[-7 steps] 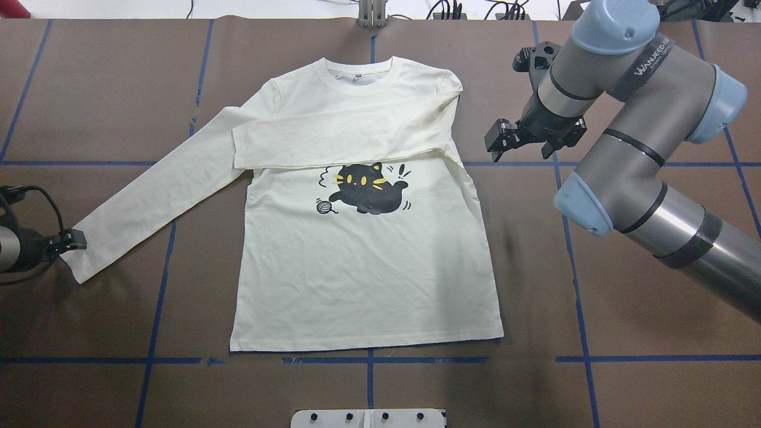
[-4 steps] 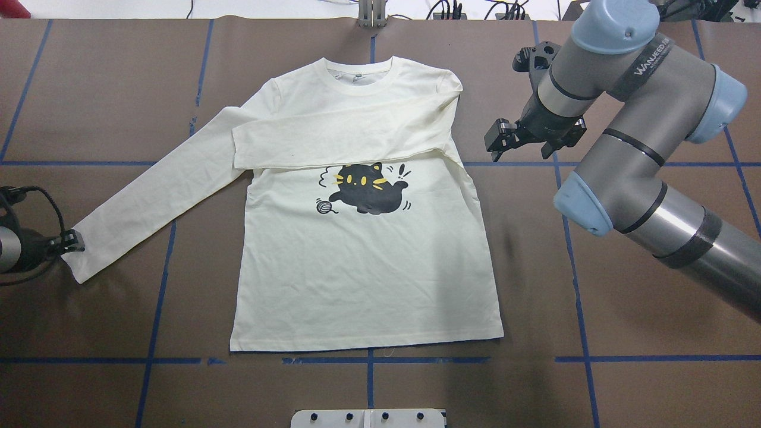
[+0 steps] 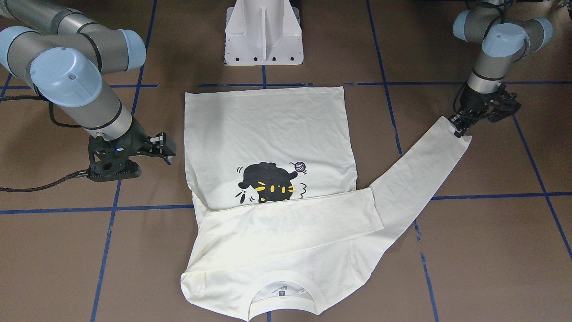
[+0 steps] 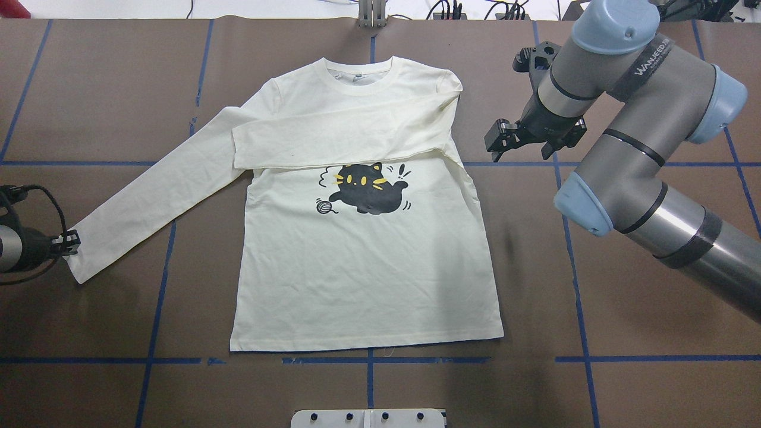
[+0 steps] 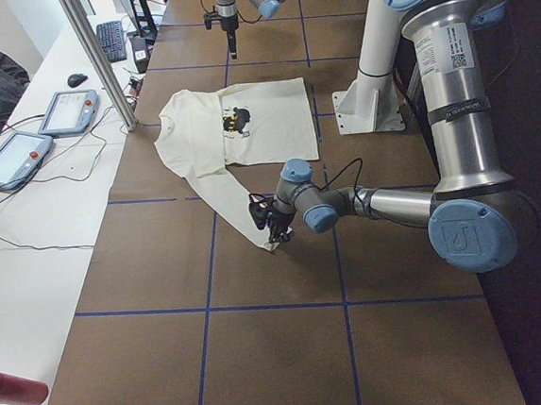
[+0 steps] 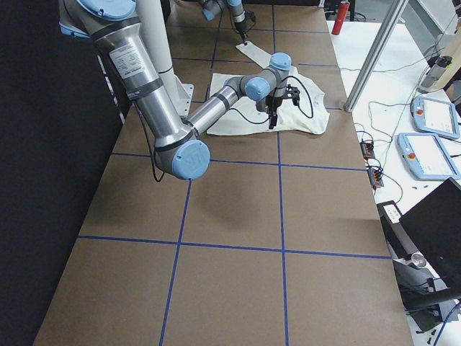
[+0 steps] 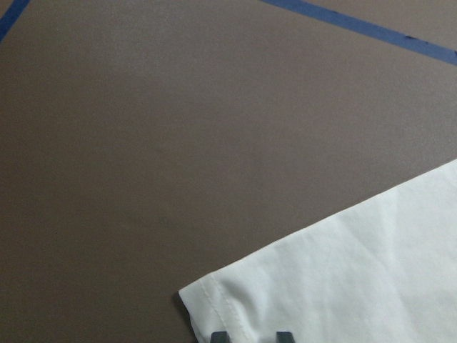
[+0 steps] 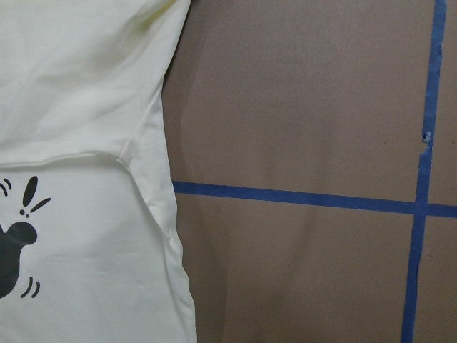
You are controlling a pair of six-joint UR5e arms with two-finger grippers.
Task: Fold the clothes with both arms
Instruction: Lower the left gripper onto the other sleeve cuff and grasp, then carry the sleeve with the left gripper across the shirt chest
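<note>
Brown paper crossed by blue tape (image 4: pixel 89 360) covers the worktop (image 4: pixel 89 89). The left pincer (image 3: pixel 459 126) is narrow, its tips nipping the cuff of the cream shirt (image 4: pixel 368 279). From there the sleeve runs out to the shirt's body, which lies flat with the cat print up between the 2 pincers. The right pincer (image 4: pixel 529 145) hangs spread wide and holds nothing, just beside the shirt's shoulder. Past the left pincer, a white side table (image 5: pixel 25 214) carries 2 tablets (image 5: pixel 68 111) and a keyboard (image 5: pixel 110 41).
</note>
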